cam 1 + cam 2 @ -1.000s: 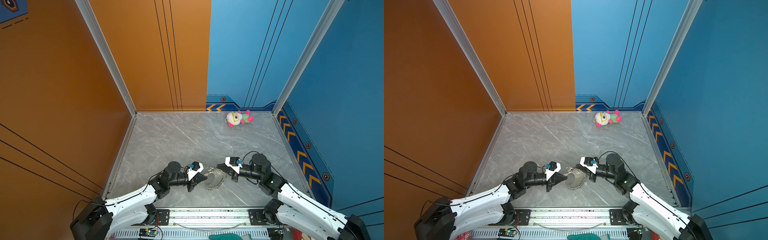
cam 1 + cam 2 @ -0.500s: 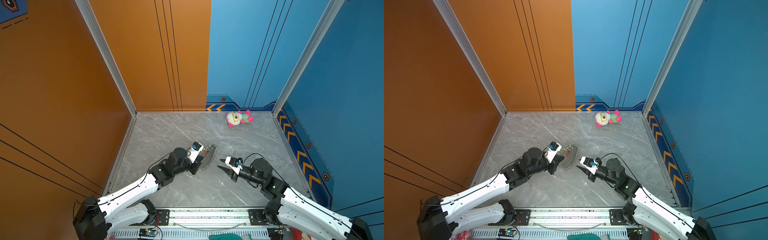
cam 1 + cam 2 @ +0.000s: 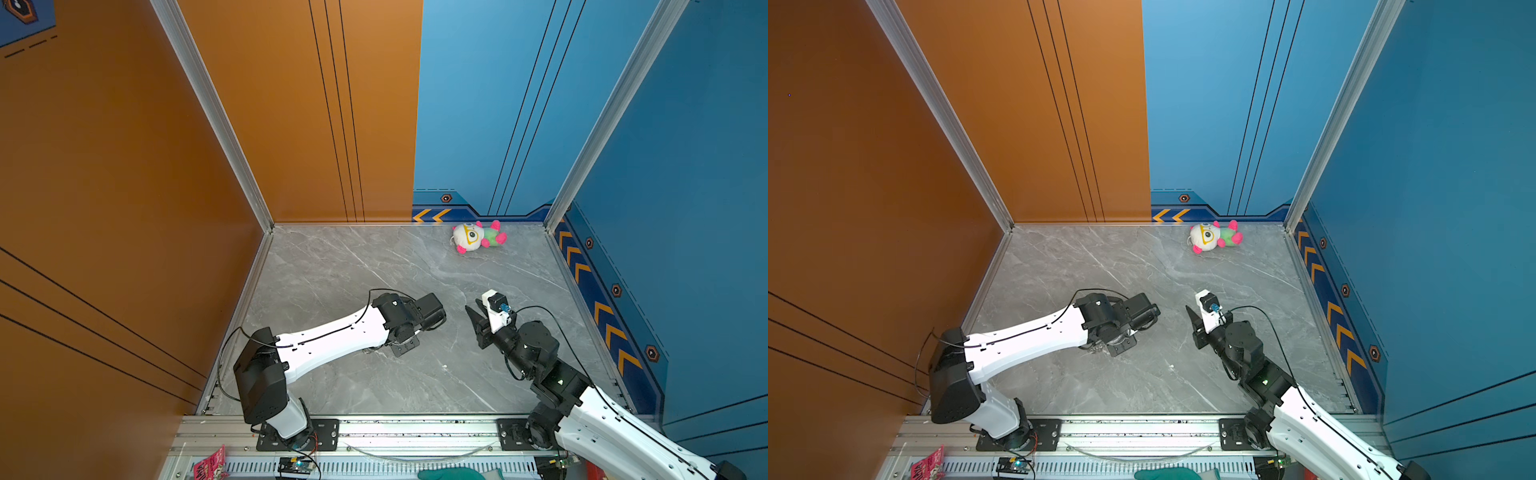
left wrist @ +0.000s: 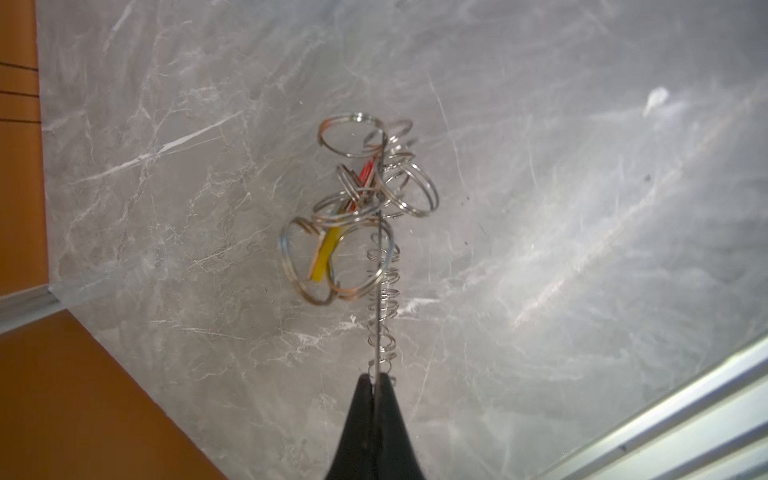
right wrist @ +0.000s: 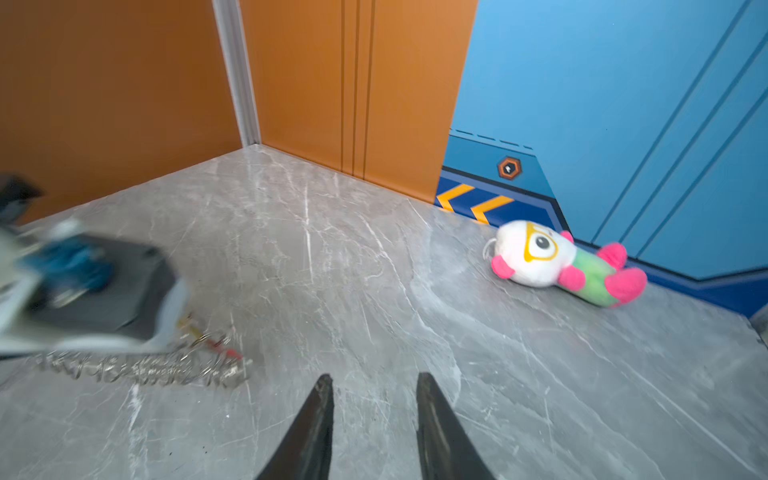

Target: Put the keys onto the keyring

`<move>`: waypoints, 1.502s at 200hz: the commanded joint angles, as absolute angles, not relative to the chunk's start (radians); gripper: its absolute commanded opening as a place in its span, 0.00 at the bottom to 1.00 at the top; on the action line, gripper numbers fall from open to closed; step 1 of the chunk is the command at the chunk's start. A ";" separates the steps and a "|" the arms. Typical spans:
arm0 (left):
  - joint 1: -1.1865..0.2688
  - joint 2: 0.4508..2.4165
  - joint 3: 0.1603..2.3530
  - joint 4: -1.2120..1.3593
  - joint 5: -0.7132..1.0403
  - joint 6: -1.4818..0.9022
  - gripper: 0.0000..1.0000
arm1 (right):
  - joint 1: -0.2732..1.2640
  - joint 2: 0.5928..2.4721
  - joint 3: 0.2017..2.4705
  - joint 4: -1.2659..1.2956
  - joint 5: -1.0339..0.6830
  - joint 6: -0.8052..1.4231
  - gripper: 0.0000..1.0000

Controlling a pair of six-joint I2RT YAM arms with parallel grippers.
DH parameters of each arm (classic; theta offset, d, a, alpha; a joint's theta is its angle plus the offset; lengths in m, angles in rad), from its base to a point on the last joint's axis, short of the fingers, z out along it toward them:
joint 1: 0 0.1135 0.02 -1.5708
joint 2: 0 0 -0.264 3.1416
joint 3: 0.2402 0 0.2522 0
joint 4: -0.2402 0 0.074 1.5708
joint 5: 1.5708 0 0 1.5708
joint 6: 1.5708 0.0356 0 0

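On the grey marble desk [image 3: 353,266], in both top views, the left arm [image 3: 332,336] reaches low toward the middle. Its wrist is turned down, so the left jaws are hidden beneath it. Only a glint of small wire rings from the keyring [image 3: 1095,350] shows under that wrist. The right jaws point toward the far wall, both black fingers [image 3: 473,318] in sight in the top left view, well apart from the keyring. A plush toy [image 3: 478,237] lies against the far wall.

In the left wrist view the left jaws are clenched on the keyring's thin edge, fingertips [image 4: 361,399] pressed together with the metal between them. The keyring runs edge-on straight away from the jaws, with small wire rings strung along it. At its far end sits a tangle of larger silver rings [image 4: 411,191], and the keys are in it. The yellow key [image 4: 325,257] is nearer the jaws, and the red key [image 4: 366,171] is farther out.

In the right wrist view the right jaws stand released, with bare desk in the gap between the fingertips [image 5: 322,386]. The keyring, blurred, hangs low under the left arm's wrist, off to one side of these jaws, near but not touching. Whether it rests on the desk cannot be told.
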State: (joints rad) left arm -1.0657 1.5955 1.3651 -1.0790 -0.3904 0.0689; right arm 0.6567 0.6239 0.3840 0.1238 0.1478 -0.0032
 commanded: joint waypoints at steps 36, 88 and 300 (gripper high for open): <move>-1.100 1.664 1.383 -1.363 -0.555 0.173 0.00 | 0.583 0.630 0.409 0.027 0.177 0.139 0.37; -1.132 1.718 1.390 -1.413 -0.589 0.167 0.00 | 0.561 0.649 0.416 0.043 0.146 0.150 0.38; -0.894 1.728 1.398 -1.160 -0.814 0.056 0.00 | 0.540 0.621 0.397 0.036 0.111 0.191 0.40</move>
State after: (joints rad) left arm -0.9154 1.6985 1.3670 -1.2572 -0.7967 0.0776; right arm 0.5438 0.6350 0.3843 0.0521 0.1276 0.1631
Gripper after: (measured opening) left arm 0.045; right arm 0.401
